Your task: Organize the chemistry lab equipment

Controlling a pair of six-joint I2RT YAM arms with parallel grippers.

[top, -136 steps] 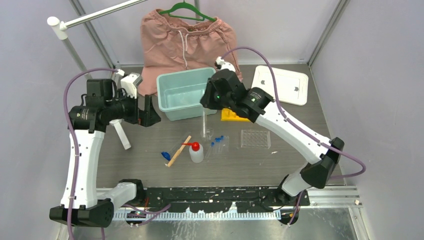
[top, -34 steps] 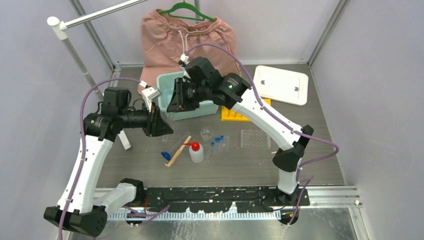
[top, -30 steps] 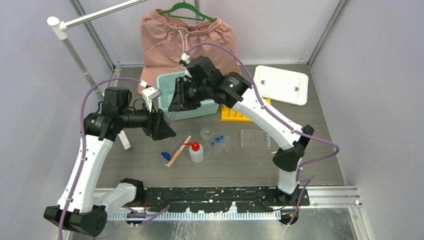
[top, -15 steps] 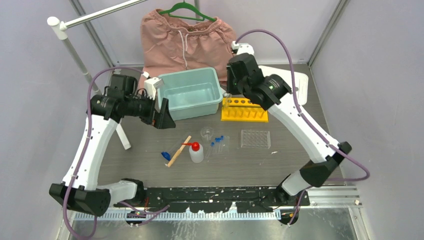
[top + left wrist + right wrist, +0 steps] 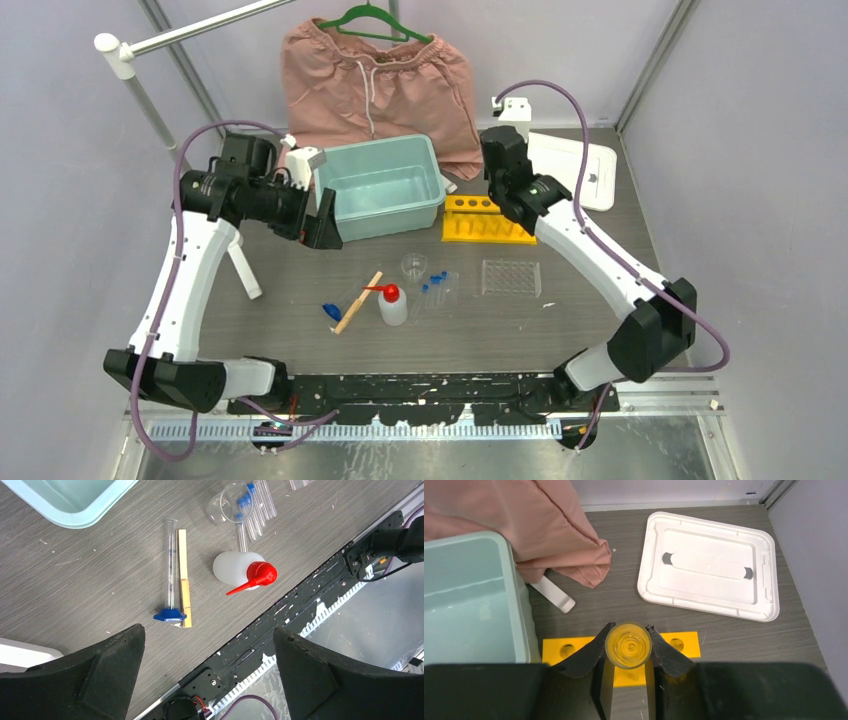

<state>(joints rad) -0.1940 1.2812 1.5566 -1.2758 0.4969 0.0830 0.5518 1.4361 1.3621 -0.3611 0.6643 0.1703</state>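
My right gripper (image 5: 628, 647) is shut on a clear tube (image 5: 628, 645), seen end-on, directly above the yellow rack (image 5: 685, 644). From above, that gripper (image 5: 493, 190) hangs over the rack's (image 5: 490, 222) middle. My left gripper (image 5: 324, 222) stands open and empty by the teal bin's front left corner. Below its wide-apart fingers (image 5: 80, 680) lie a wooden stick (image 5: 183, 575), a long clear tube (image 5: 171, 565) with a small blue piece (image 5: 170, 615) at its end, the red-nozzled squeeze bottle (image 5: 237, 567), a tiny beaker (image 5: 227, 505) and blue-capped tubes (image 5: 256, 502). The clear rack (image 5: 511, 278) lies further right.
The teal bin (image 5: 345, 215) stands at the back centre, with pink shorts (image 5: 375, 80) on a green hanger behind it. Its white lid (image 5: 585, 165) lies at the back right. A metal pole with a white foot (image 5: 243, 272) stands at the left.
The left gripper has opened and drawn back to the left. The right arm has swung from over the bin's left side to above the yellow rack, carrying the clear tube.
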